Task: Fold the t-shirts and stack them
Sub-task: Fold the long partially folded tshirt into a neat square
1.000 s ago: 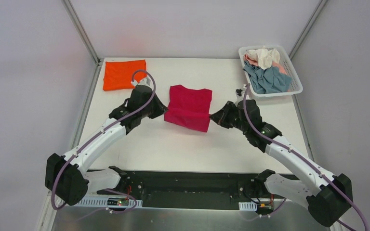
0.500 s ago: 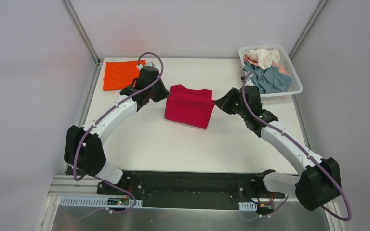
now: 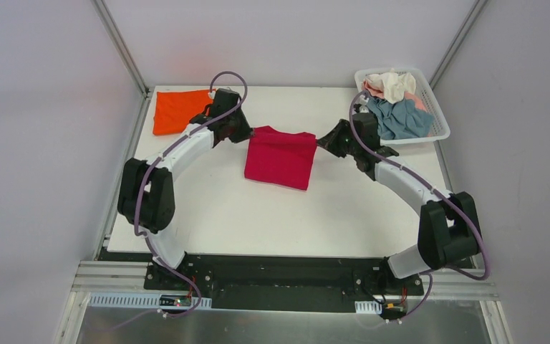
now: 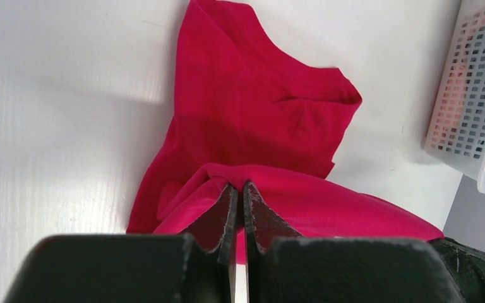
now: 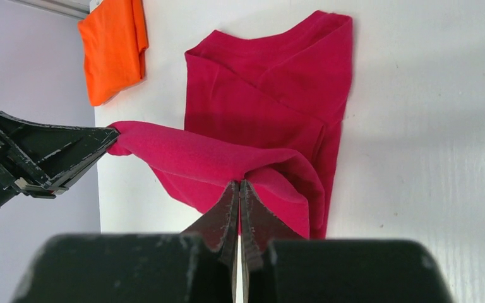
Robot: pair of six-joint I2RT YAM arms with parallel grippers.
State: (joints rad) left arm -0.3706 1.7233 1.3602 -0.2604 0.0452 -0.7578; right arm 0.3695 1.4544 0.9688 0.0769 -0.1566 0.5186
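The crimson red t-shirt (image 3: 281, 156) lies part-folded in the middle of the table, its hem lifted and stretched between both arms. My left gripper (image 3: 248, 136) is shut on the shirt's left hem corner (image 4: 240, 180). My right gripper (image 3: 320, 142) is shut on the right hem corner (image 5: 240, 177). In the right wrist view the cloth (image 5: 265, 101) hangs from the raised edge over the flat lower part. A folded bright orange t-shirt (image 3: 180, 110) lies flat at the far left corner. Grey-blue (image 3: 399, 118), cream (image 3: 394, 84) and pale pink shirts are heaped in the basket.
The white slatted basket (image 3: 433, 107) stands at the far right corner, close behind my right arm, and shows at the right edge of the left wrist view (image 4: 473, 95). Metal frame posts rise at both far corners. Bare white tabletop (image 3: 258, 215) lies between the red shirt and the arm bases.
Both grippers, holding the shirt's edge, have carried it from the near side up and over toward the far side. The arms are stretched farther out and the red shirt now looks shorter.
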